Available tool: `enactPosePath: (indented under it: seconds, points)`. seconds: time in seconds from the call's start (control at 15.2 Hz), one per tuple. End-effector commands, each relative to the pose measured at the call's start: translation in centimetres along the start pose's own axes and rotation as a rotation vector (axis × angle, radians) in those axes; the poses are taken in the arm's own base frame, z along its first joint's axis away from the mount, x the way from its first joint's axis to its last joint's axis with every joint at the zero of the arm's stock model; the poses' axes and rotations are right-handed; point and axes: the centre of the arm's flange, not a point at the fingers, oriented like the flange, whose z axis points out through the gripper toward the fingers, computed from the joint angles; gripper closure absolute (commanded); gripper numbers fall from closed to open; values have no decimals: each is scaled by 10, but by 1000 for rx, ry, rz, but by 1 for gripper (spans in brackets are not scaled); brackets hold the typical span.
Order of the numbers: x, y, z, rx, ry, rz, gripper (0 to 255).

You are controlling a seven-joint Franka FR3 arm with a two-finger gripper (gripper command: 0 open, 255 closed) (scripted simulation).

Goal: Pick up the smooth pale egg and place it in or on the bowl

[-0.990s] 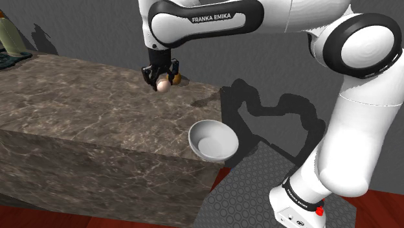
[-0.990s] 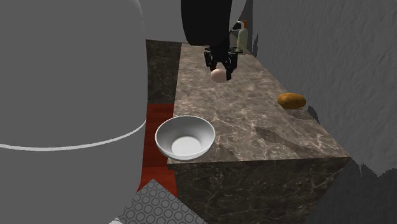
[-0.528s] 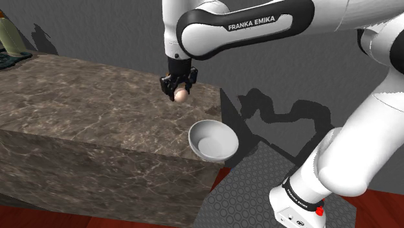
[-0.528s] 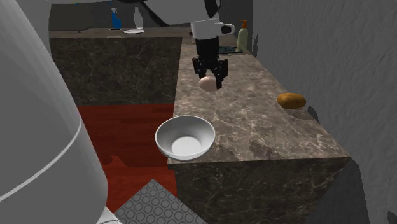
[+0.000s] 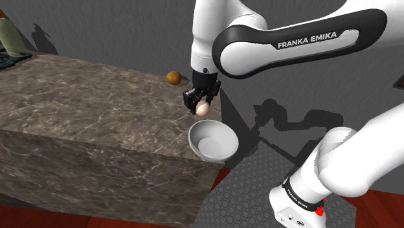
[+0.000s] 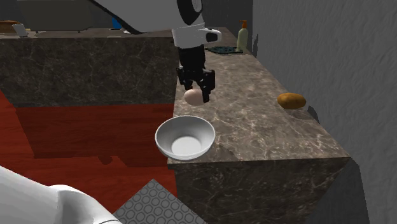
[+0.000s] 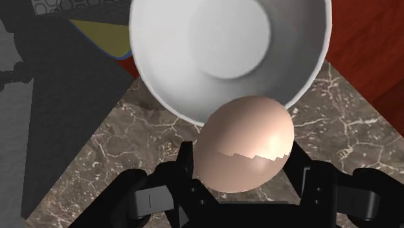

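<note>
A pale pinkish egg (image 5: 203,109) (image 6: 191,97) (image 7: 243,144) hangs in the air, clasped between the black fingers of my gripper (image 5: 201,105) (image 6: 193,93) (image 7: 243,170). The white bowl (image 5: 212,140) (image 6: 185,137) (image 7: 226,48) sits at the corner of the dark marble counter (image 5: 84,103) (image 6: 254,121), partly overhanging its edge. The egg is above the counter just short of the bowl's rim, a little higher than it. In the wrist view the egg overlaps the bowl's near rim.
An orange-brown rounded object (image 5: 172,77) (image 6: 291,100) lies on the counter near the wall. A bottle (image 6: 242,36) stands at the counter's far end. Red floor (image 6: 89,140) lies below the bowl's side; the stand's patterned top (image 5: 259,194) is nearby.
The arm has carried the egg across the counter toward the bowl, from mid-counter to just beside its rim, and slightly lower. The orange-brown object is now uncovered in the shoulder view.
</note>
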Motion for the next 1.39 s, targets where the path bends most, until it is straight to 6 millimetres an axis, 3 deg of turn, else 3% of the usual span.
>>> enactPosePath:
  seconds: [0.0, 0.2, 1.06, 1.32]
  points:
    - [-28, 9, 0, 0, 0, 1, 255]
    - [-74, 21, 0, 0, 0, 1, 255]
    - [-77, 11, 68, 0, 0, 1, 255]
    - [-77, 11, 68, 0, 0, 1, 255]
